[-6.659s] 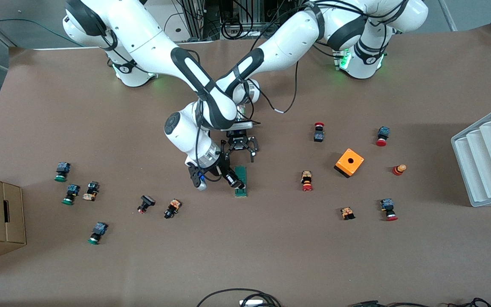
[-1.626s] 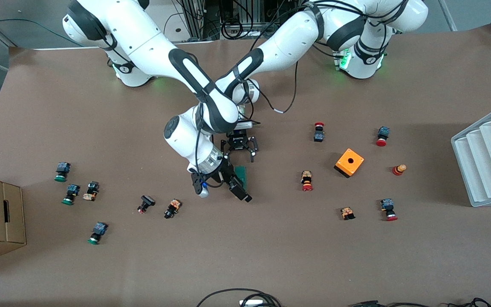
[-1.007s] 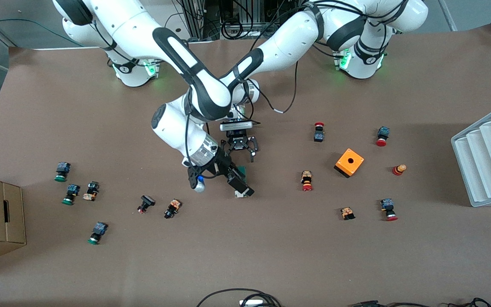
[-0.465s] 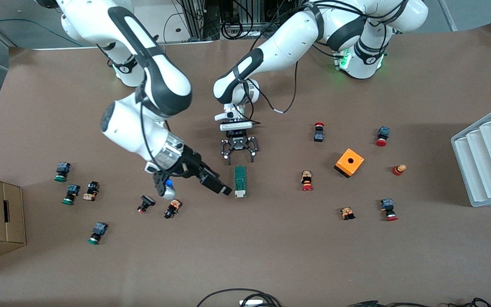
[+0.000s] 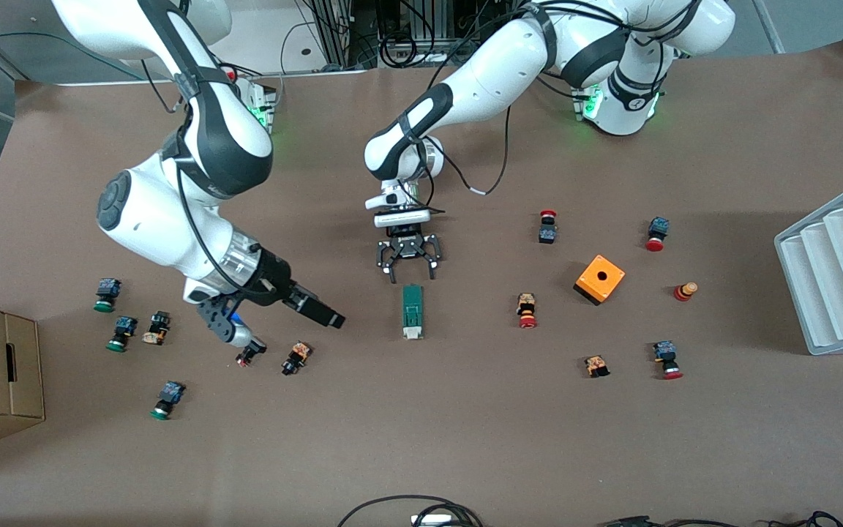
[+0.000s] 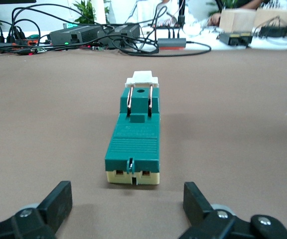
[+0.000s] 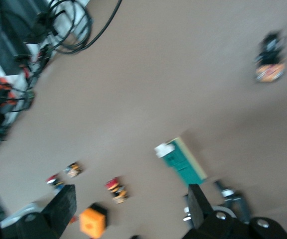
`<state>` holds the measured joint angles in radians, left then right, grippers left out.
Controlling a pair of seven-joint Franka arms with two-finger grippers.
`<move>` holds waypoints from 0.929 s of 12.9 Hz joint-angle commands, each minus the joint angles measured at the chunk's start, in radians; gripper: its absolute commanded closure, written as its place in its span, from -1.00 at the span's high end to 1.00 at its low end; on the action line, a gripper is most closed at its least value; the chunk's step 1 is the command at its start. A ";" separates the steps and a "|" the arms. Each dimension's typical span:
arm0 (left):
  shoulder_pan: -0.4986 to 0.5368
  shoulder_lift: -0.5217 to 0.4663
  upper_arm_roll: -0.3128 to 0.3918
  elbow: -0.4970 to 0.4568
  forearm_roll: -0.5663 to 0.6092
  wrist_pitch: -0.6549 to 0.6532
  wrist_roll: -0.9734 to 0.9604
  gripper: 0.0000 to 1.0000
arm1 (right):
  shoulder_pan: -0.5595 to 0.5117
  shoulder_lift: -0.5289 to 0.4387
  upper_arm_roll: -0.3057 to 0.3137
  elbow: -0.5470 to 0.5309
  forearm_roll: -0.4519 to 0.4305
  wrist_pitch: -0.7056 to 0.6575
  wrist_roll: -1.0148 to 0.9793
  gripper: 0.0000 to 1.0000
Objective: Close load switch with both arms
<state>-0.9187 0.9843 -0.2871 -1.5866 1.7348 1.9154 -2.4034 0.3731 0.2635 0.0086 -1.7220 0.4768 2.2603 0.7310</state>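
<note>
Going from the right arm's end of the table: the right gripper (image 5: 326, 317) has pulled away from the load switch (image 5: 413, 311). A second ago it was right over the switch; half a second ago it was just beside it; now it hangs over bare table well apart from it, near two small push buttons (image 5: 296, 357). Its jaws stand spread wide and carry nothing, and in its wrist view the switch (image 7: 181, 160) lies well ahead of them.

The switch rests flat on the brown table (image 5: 421, 439), untouched, white tab end nearer the front camera. In the left wrist view (image 6: 134, 140) its top lies level along the body, so it is probably closed already.

The left gripper (image 5: 407, 263) has kept its place, low over the table at the end of the switch away from the tab. Its jaws are open, one finger (image 6: 55, 204) to each side, and the switch lies just ahead of the gap, not between the fingertips.

With the right arm retreating, the pressing step looks finished; what probably remains is for the left arm to draw back too.
</note>
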 commanded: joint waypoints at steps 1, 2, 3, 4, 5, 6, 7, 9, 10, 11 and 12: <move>0.015 0.010 -0.009 0.033 -0.058 0.053 0.134 1.00 | -0.025 -0.038 0.008 0.030 -0.186 -0.111 -0.010 1.00; 0.017 -0.007 -0.009 0.030 -0.084 0.056 0.180 1.00 | -0.032 -0.050 0.008 0.030 -0.258 -0.126 -0.013 1.00; 0.018 -0.021 -0.009 0.031 -0.137 0.057 0.244 1.00 | -0.045 -0.064 0.010 0.030 -0.300 -0.146 -0.025 1.00; 0.029 -0.038 -0.009 0.034 -0.188 0.065 0.310 1.00 | -0.060 -0.076 0.010 0.030 -0.314 -0.177 -0.074 1.00; 0.052 -0.064 -0.017 0.031 -0.216 0.076 0.387 1.00 | -0.083 -0.087 0.010 0.030 -0.334 -0.201 -0.150 1.00; 0.063 -0.082 -0.018 0.028 -0.246 0.100 0.458 1.00 | -0.115 -0.098 0.010 0.030 -0.349 -0.221 -0.218 1.00; 0.066 -0.093 -0.018 0.031 -0.277 0.115 0.510 1.00 | -0.146 -0.107 0.011 0.030 -0.360 -0.247 -0.286 1.00; 0.081 -0.133 -0.026 0.028 -0.358 0.123 0.594 1.00 | -0.201 -0.128 0.011 0.030 -0.388 -0.275 -0.410 1.00; 0.090 -0.153 -0.026 0.028 -0.407 0.143 0.662 1.00 | -0.226 -0.136 0.011 0.030 -0.395 -0.300 -0.444 1.00; 0.104 -0.173 -0.026 0.027 -0.455 0.157 0.737 1.00 | -0.244 -0.145 0.011 0.030 -0.405 -0.332 -0.472 1.00; 0.116 -0.194 -0.027 0.028 -0.506 0.158 0.809 1.00 | -0.259 -0.156 0.011 0.030 -0.412 -0.356 -0.495 1.00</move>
<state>-0.8316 0.8454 -0.3030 -1.5369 1.3044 2.0552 -1.7105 0.1392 0.1361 0.0084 -1.6934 0.0972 1.9604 0.2750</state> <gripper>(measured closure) 0.000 0.000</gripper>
